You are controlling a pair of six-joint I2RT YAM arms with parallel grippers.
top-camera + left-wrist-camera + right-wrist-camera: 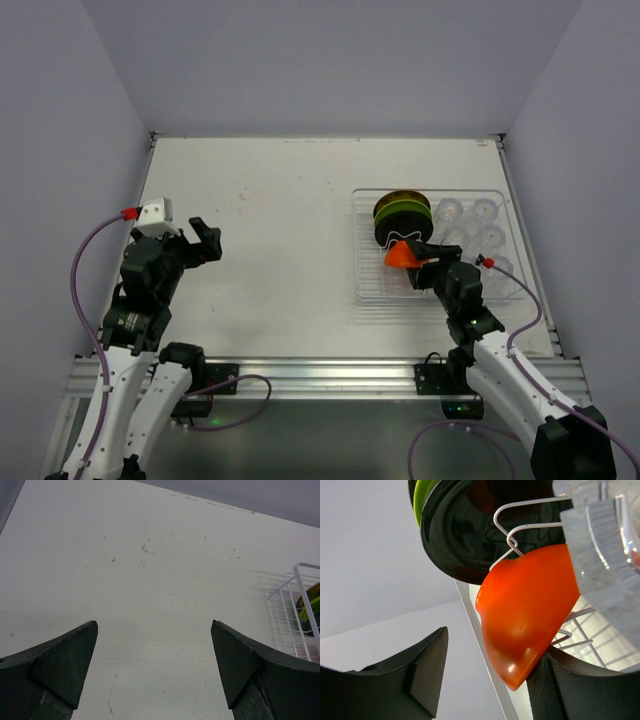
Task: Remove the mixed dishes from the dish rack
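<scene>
Right wrist view, nearest item: the right gripper (492,652), jaws part-spread. One finger (560,685) touches the lower edge of the orange bowl (530,615). The other finger (420,670) stands apart from it, with clear space between. The bowl is not yet pinched.

Location of work item: the bowl stands on edge in the rack (366,292), at the near end of the plate row. The black plate (465,525) is just behind it and the green plate (422,500) beyond that. A white wire divider (520,517) loops across the bowl's upper rim. Clear cups (605,545) stand just beside it on the other side.

Hazards, as judged:
- Contact is one-sided. If the jaws come together from this position, the bowl may be pushed sideways rather than clamped, and may tip against the black plate.
- The bowl wall is glossy and curved, so a hold low on the edge could slip.
- The divider overlaps the rim. A straight lift could catch the wire and drag the light rack, upsetting the plates or cups.
- The nearest cup is close enough to be knocked by the outer finger.

Left gripper (154,630): jaws fully spread, holding nothing, over bare table (150,555) well apart from the rack.
</scene>
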